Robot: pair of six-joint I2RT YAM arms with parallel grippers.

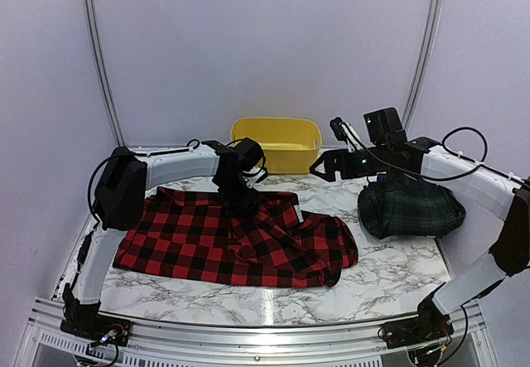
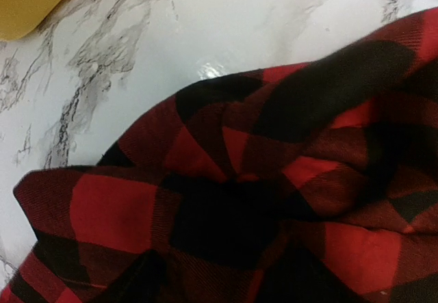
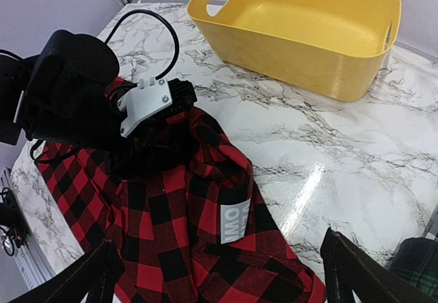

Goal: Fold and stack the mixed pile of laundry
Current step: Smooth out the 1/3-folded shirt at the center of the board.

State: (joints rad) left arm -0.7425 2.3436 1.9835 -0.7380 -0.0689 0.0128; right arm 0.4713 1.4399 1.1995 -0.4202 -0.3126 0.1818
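Top external view: shows the red-and-black checked cloth garment (image 1: 240, 239) spread out but rumpled on the white marbled table (image 1: 389, 280), covering the centre and reaching toward 9 o'clock. Not folded yet: uneven edges, creases through the middle, one end bunched toward 4 o'clock. Over at 3 o'clock, heaped loosely and just as unfolded, sits the dark green-navy tartan cloth garment (image 1: 410, 208), well apart from the checked one. At 12 o'clock, beyond both, stands the yellow plastic tub (image 1: 277, 142).

Of the left end effector (image 1: 240, 195): planted on the checked garment's 12 o'clock edge, with fabric gathered up around it. Fingers down in the cloth, still apart but closing. Of the right end effector (image 3: 215, 248): fingers spread wide, gripping nothing, hovering above the table near 1 o'clock between tub and tartan heap, and facing the checked garment's white label (image 3: 235, 222).

Judged from this, barely begun. No fold finished, no stack started. Left to do: flatten and fold the checked garment, do the same for the tartan one, then lay one on the other.
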